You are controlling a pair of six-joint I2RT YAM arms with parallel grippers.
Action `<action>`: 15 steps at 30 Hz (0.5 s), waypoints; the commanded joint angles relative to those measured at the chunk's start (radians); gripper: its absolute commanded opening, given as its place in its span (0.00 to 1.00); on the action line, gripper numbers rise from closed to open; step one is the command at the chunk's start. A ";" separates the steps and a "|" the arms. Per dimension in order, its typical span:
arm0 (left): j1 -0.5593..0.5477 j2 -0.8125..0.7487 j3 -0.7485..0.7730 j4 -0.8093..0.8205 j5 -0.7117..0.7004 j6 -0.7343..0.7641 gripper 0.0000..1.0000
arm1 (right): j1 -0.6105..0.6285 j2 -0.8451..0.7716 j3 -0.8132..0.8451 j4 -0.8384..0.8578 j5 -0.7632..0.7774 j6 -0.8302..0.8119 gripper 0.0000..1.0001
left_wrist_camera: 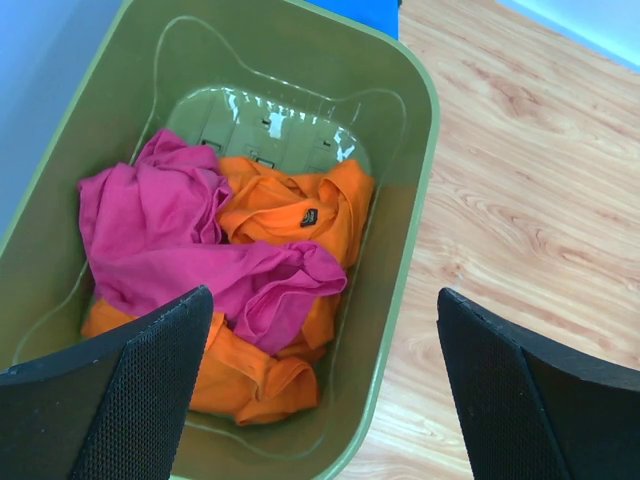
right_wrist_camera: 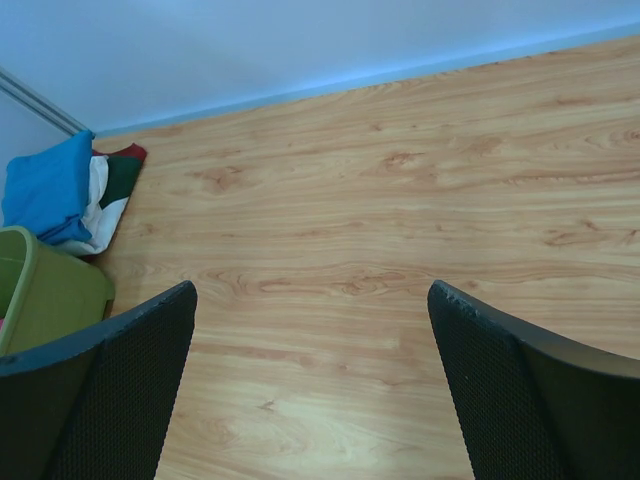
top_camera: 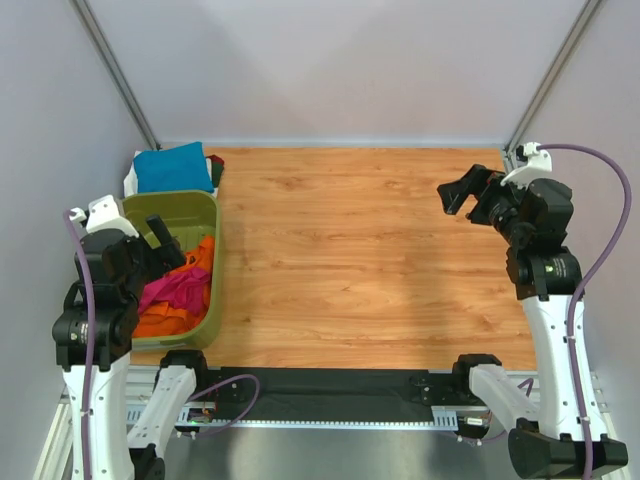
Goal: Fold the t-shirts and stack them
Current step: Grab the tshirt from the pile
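A magenta-pink t-shirt [left_wrist_camera: 170, 240] [top_camera: 178, 285] lies crumpled on top of orange t-shirts [left_wrist_camera: 285, 205] [top_camera: 160, 322] inside the olive-green basket [left_wrist_camera: 418, 180] [top_camera: 212, 215] at the table's left edge. My left gripper [left_wrist_camera: 322, 300] [top_camera: 165, 243] hovers open above the basket, holding nothing. A folded teal-blue t-shirt [top_camera: 172, 167] [right_wrist_camera: 45, 190] tops a small pile at the back left corner, with a white t-shirt [right_wrist_camera: 98, 205] under it. My right gripper [top_camera: 462, 195] [right_wrist_camera: 312, 290] is raised over the right side of the table, open and empty, with bare wood below it.
Dark green and red cloth [right_wrist_camera: 125, 170] peeks out at the bottom of the back-left pile. The wooden tabletop [top_camera: 360, 250] is bounded by grey walls, with metal posts [top_camera: 115, 70] in the back corners. The basket's rim stands well above the table.
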State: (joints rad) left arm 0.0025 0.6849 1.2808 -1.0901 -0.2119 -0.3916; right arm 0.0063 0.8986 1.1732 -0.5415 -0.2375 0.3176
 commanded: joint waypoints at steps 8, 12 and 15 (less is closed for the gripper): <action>0.001 -0.047 0.014 0.001 0.072 -0.032 0.98 | 0.003 -0.007 0.009 0.032 -0.003 0.005 1.00; 0.001 -0.012 0.002 -0.154 -0.067 -0.237 0.91 | 0.003 -0.020 -0.023 0.040 -0.003 0.021 1.00; 0.001 -0.054 -0.112 -0.179 -0.158 -0.415 0.81 | 0.003 -0.038 -0.059 0.055 -0.008 0.031 1.00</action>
State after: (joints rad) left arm 0.0021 0.6472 1.2404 -1.1732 -0.2584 -0.5861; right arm 0.0063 0.8856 1.1419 -0.5312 -0.2379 0.3283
